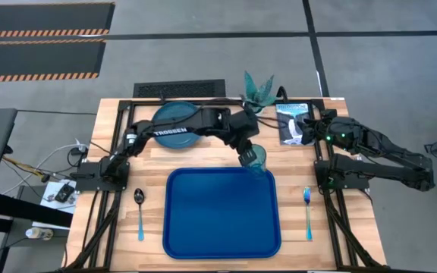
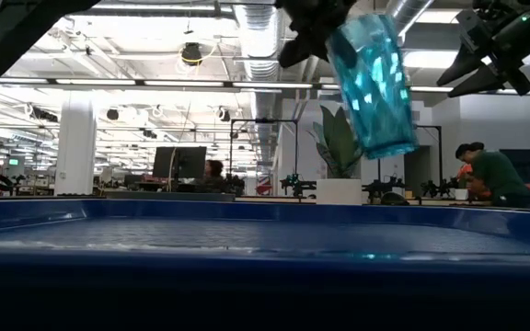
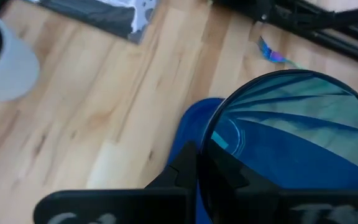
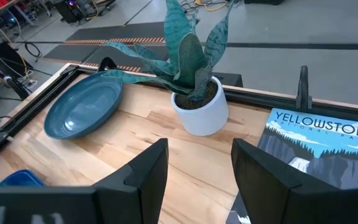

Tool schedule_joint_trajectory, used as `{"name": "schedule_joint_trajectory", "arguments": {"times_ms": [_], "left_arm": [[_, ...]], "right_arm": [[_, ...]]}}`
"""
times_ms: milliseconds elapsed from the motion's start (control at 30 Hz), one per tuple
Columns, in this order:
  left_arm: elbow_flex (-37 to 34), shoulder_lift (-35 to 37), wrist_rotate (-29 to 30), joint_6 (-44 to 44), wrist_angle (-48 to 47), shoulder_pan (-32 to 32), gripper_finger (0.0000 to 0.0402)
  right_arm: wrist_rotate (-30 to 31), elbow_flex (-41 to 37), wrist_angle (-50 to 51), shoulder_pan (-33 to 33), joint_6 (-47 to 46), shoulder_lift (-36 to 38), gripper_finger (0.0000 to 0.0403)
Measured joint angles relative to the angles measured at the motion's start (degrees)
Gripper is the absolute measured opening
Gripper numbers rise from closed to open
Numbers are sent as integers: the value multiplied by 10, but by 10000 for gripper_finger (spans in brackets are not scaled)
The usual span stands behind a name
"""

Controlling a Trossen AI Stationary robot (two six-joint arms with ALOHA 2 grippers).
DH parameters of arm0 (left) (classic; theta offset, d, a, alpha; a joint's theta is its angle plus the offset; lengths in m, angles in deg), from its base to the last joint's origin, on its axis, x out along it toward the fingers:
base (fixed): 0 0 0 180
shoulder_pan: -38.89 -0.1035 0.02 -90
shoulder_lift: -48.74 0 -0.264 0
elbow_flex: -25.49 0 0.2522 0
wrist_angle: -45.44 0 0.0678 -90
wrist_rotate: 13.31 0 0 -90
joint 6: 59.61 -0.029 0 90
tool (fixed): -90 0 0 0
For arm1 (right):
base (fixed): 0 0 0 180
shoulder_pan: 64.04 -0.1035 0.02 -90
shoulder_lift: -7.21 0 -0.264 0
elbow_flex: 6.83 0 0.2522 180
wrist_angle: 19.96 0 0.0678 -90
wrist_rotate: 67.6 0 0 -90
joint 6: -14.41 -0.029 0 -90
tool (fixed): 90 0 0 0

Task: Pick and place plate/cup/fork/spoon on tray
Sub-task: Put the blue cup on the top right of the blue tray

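My left gripper (image 1: 249, 154) is shut on the translucent teal cup (image 1: 259, 160), held in the air over the far right corner of the blue tray (image 1: 220, 227). In the low view the cup (image 2: 372, 85) hangs tilted above the tray (image 2: 247, 241). The teal plate (image 1: 174, 126) lies flat on the table beyond the tray. The spoon (image 1: 139, 206) lies left of the tray and the fork (image 1: 307, 208) right of it. My right gripper (image 4: 197, 180) is open and empty above a book at the far right. My left gripper holds the cup by its wall at the rim (image 3: 215, 144). One finger (image 3: 185, 167) is outside the wall and the other appears to be inside the mouth. The fingers come from above, slanting. The cup hangs tilted below them, mouth up, clear of the tray.
A white pot with a spiky green plant (image 1: 258, 91) stands at the far edge, close to the left arm's wrist. A Yellowstone book (image 1: 290, 121) lies under the right gripper. The arm bases stand at the table's left and right. People sit in the room behind (image 2: 490, 175).
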Motion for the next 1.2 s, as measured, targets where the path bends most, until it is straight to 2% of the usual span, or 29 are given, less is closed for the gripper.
{"name": "schedule_joint_trajectory", "arguments": {"times_ms": [400,533,667,900,1200], "left_arm": [[-16,-15,19,28,9,13,0],[-16,-15,42,31,10,18,0],[-16,-15,44,41,7,21,0],[-13,-54,26,46,10,29,0],[-17,-52,34,52,8,28,0]], "right_arm": [[-2,0,21,0,0,0,199],[-2,0,22,0,0,0,196],[-2,0,22,0,0,0,197],[-2,0,25,0,1,0,196],[-2,0,34,0,1,0,195]]}}
